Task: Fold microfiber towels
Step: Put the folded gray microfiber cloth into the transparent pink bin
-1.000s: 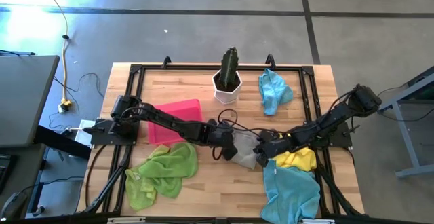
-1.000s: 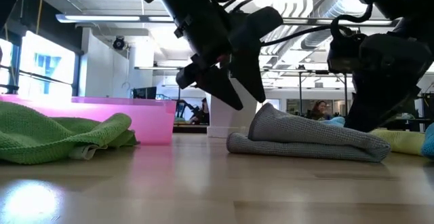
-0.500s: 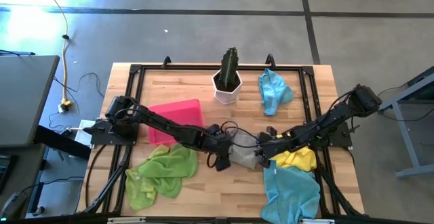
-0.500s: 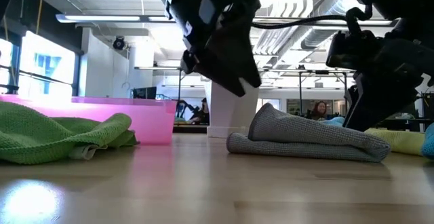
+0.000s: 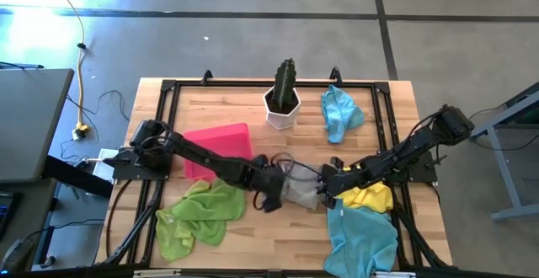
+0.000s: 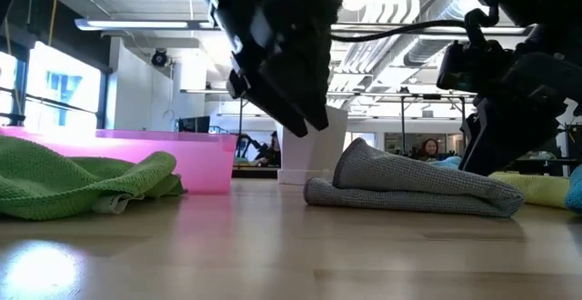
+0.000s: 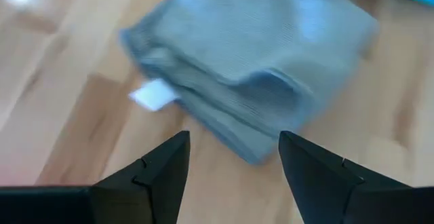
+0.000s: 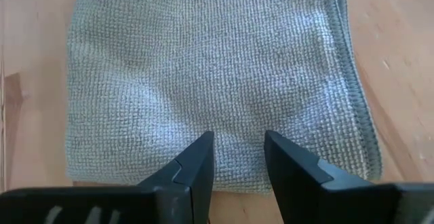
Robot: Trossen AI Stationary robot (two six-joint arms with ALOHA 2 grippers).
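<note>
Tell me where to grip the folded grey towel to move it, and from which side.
Grip the grey towel at its stacked edges near the white tag, where the left wrist view shows the layers ending together; pinching there probably keeps the fold closed. Come from the left gripper side, low along the table. The right gripper sits at the opposite edge.

Folded grey microfiber towel (image 5: 301, 191): both arms cover its 3 and 9 o'clock edges from above. Left wrist view motion-blurred, weave unreadable. Crumpled light blue microfiber towel (image 5: 362, 237) cut off at table's 6 o'clock edge.
</note>
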